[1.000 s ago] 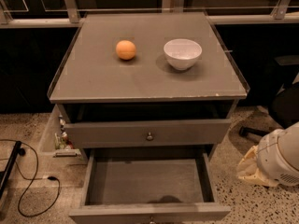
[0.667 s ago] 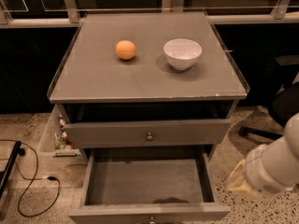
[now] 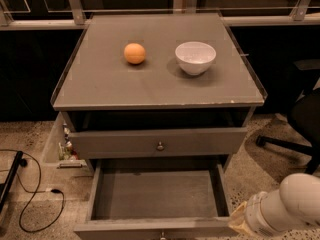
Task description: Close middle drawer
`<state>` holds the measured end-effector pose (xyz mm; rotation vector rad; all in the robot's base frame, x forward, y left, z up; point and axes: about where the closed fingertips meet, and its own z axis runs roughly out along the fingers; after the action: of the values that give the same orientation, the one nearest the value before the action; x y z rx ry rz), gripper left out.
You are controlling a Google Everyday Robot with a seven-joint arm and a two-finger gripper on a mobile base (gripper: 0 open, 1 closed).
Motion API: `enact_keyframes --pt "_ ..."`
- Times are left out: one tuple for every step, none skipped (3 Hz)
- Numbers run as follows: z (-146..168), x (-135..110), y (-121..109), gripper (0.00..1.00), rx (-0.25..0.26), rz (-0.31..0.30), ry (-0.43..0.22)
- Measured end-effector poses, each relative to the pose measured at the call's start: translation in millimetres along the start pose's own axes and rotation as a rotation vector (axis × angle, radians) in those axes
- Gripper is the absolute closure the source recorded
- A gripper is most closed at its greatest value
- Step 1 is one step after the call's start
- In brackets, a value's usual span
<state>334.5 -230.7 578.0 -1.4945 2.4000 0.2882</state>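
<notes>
Trouble could come from a push on one corner only; the pincer [image 3: 241,222] sits low on the right, just beside the right front corner of the middle drawer [image 3: 157,194], and I cannot tell if it is apart or together. The middle drawer is pulled far out, under the top drawer [image 3: 125,143], and its grey inside is bare. A shove on that corner alone could turn the drawer a little and make it stick at its sides; a push near the small knob [image 3: 162,235] in the middle of the front looks safer to me. A hard slam could shake the desk [image 3: 100,84] and make the orange [image 3: 135,53] roll; the white bowl [image 3: 195,57] sits near it. The top drawer is out a little too, so the white arm [image 3: 295,204] has to keep low under its edge. Open floor [image 3: 260,174] lies on the right, but a black chair leg [image 3: 282,145] is near; a black cord [image 3: 30,194] lies on the left, well apart.
</notes>
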Motion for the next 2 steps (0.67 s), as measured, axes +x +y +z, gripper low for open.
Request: enact_keyframes --pt "41.8 14.0 -10.8 1.00 0.024 0.013 -0.068" --pt "41.8 14.0 -10.8 1.00 0.024 0.013 -0.068"
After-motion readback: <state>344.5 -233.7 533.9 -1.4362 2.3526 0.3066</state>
